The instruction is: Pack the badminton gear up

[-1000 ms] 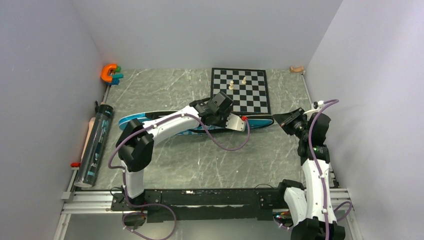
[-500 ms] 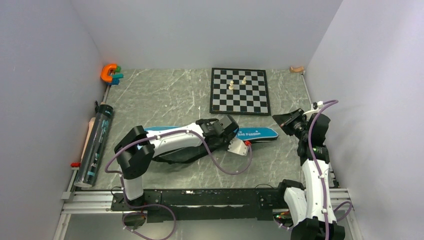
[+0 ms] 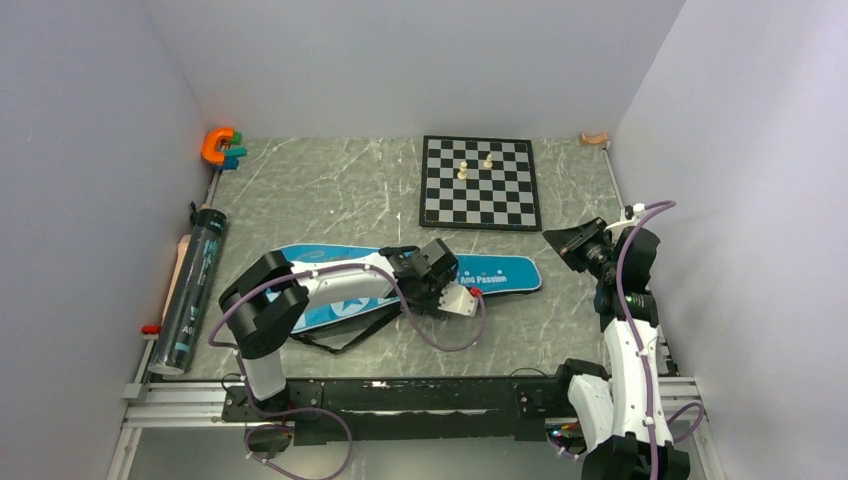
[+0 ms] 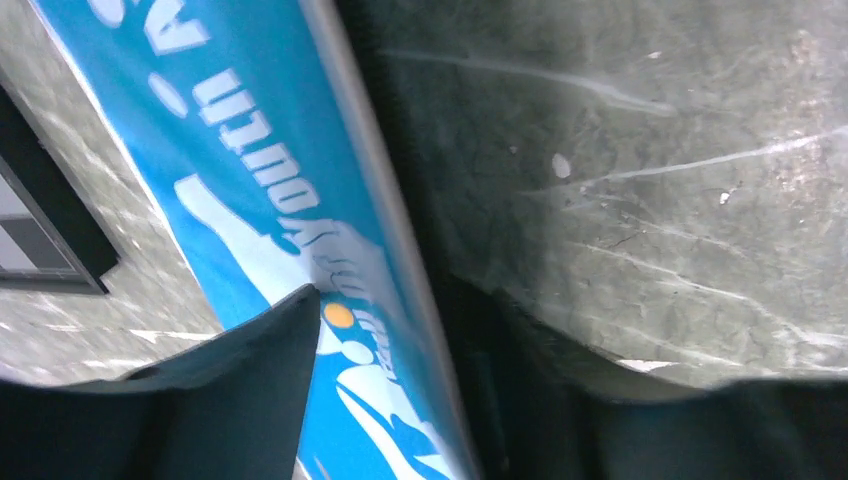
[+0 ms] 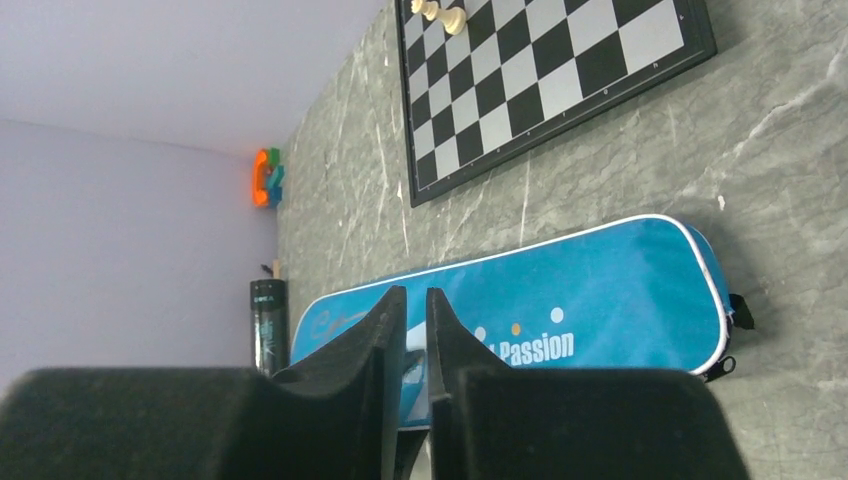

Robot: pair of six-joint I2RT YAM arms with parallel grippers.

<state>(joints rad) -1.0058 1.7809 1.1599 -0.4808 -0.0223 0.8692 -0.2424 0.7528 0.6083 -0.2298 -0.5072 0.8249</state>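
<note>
Of the badminton gear, the blue racket bag [image 3: 505,272] lies flat across the middle of the table, its black strap [image 3: 340,338] trailing toward the near edge. My left gripper [image 3: 425,288] sits low over the bag's middle and is open. In the left wrist view the bag's [image 4: 250,170] piped edge runs between the spread fingers of the left gripper [image 4: 390,330]. The long black tube [image 3: 192,295] lies along the left wall. My right gripper [image 3: 562,240] hovers off the bag's right end, shut and empty. The right wrist view shows it [image 5: 415,292] looking along the bag [image 5: 600,290].
A black-and-white chessboard [image 3: 480,185] with two pale pieces lies behind the bag. An orange clamp tool [image 3: 220,147] rests in the back left corner. A wooden piece [image 3: 178,265] lies beside the tube, and grey walls close in the table on three sides.
The left gripper pulled the bag toward the near edge, then opened and let it go. The bag, on edge a second ago, now lies flat. The right arm has barely moved.
</note>
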